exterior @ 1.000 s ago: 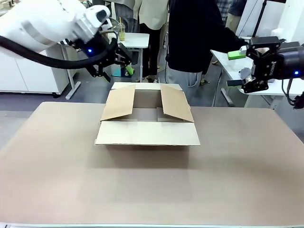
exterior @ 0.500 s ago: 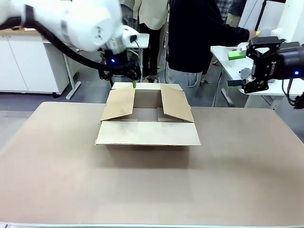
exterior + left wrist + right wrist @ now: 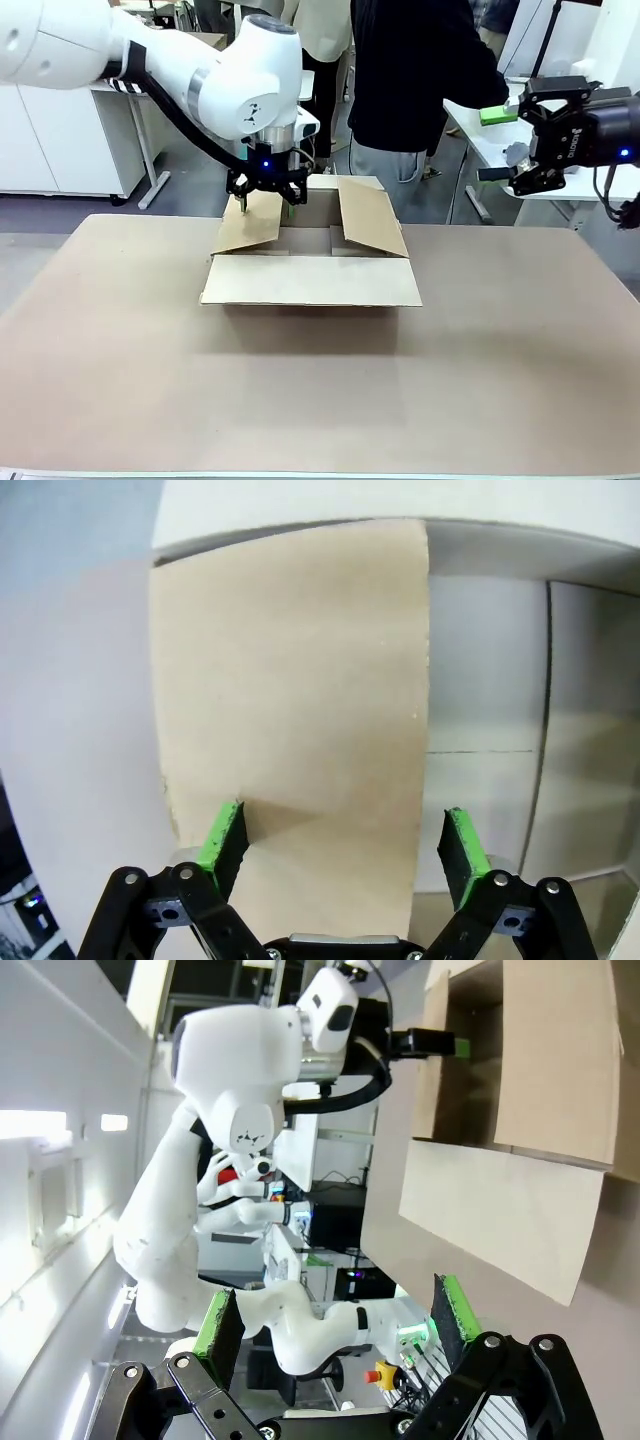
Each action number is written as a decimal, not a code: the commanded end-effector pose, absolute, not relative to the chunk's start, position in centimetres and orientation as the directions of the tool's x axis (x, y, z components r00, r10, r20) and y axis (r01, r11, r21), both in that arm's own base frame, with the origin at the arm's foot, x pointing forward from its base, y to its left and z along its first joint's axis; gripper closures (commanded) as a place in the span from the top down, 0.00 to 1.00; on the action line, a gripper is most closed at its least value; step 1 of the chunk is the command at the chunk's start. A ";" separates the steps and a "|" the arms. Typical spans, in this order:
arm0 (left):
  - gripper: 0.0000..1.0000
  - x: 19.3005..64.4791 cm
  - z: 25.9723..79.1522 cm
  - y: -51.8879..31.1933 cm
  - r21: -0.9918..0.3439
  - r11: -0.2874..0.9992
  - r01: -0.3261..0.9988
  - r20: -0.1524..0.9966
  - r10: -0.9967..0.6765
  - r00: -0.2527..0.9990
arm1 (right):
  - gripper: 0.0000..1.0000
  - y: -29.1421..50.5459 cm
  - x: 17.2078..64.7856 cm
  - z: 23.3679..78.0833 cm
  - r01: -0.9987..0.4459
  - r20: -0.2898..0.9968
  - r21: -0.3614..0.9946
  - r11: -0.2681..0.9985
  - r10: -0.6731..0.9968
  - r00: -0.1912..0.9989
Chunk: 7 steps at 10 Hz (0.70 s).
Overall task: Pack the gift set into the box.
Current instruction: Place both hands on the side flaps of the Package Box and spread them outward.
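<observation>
Box [image 3: 310, 270]: on the table [image 3: 500, 380], centred, nearer the far edge; top open.
Flaps: near flap [image 3: 310, 282] folded out flat toward the robot; left flap [image 3: 250, 215] and right flap [image 3: 372, 217] slanted, partly up; far flap [image 3: 310, 182] low behind the opening.
Inside of box: bare cardboard floor and walls wherever visible in the left wrist view; nothing packed there.
Left gripper [image 3: 265, 195]: directly above the left flap, pointing down; jaws spread wide, nothing held. In the left wrist view [image 3: 340, 830], one pad over the flap, the other past its free edge, over the opening. Contact with the cardboard: cannot tell.
Right gripper [image 3: 497, 145]: raised off the table's far right corner, well apart from the box; jaws wide, empty [image 3: 335, 1325].
Person [image 3: 420, 70]: standing beyond the far edge, turned toward a side table.
Progress: judged early. Carton placed and opened, flaps not yet fully clear.
Left to do: probably push the left flap aside, then bring in and pack the gift set.
</observation>
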State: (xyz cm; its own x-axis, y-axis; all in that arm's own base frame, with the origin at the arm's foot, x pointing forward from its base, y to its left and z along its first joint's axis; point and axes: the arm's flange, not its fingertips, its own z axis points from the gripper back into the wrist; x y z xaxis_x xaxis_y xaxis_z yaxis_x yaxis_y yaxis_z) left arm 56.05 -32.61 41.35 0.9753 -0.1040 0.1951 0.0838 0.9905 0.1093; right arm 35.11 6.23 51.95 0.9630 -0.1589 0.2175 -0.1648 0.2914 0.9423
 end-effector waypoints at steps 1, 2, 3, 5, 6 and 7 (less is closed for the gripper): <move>1.00 56.0 41.9 -32.8 0.191 0.981 0.037 0.226 -0.081 0.971 | 1.00 6.4 35.4 51.9 -0.198 0.247 0.943 0.268 -0.162 0.955; 1.00 55.7 41.7 -32.3 0.245 0.969 0.010 0.208 -0.062 0.976 | 1.00 6.4 35.4 51.9 -0.198 0.247 0.943 0.268 -0.162 0.955; 1.00 55.3 41.8 -31.9 0.289 0.957 -0.029 0.217 -0.036 0.976 | 1.00 6.4 35.4 51.9 -0.198 0.247 0.943 0.268 -0.162 0.955; 1.00 54.7 42.1 -31.5 0.330 0.942 -0.062 0.249 -0.024 0.968 | 1.00 6.4 35.4 51.9 -0.198 0.247 0.943 0.268 -0.162 0.955; 1.00 54.5 42.5 -31.4 0.331 0.941 -0.066 0.267 -0.027 0.963 | 1.00 6.4 35.4 51.9 -0.198 0.247 0.943 0.268 -0.162 0.955; 1.00 54.2 43.1 -31.3 0.321 0.945 -0.065 0.291 -0.033 0.956 | 1.00 6.4 35.4 51.9 -0.198 0.247 0.943 0.268 -0.162 0.955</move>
State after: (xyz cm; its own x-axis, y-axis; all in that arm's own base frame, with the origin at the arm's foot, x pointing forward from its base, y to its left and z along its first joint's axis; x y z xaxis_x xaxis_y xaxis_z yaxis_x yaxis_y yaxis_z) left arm 55.04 -31.73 42.80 0.9667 -0.0437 0.2520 -0.0368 0.9513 0.3060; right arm 35.11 6.18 51.95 0.9629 -0.1596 0.2175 -0.1647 0.2908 0.9425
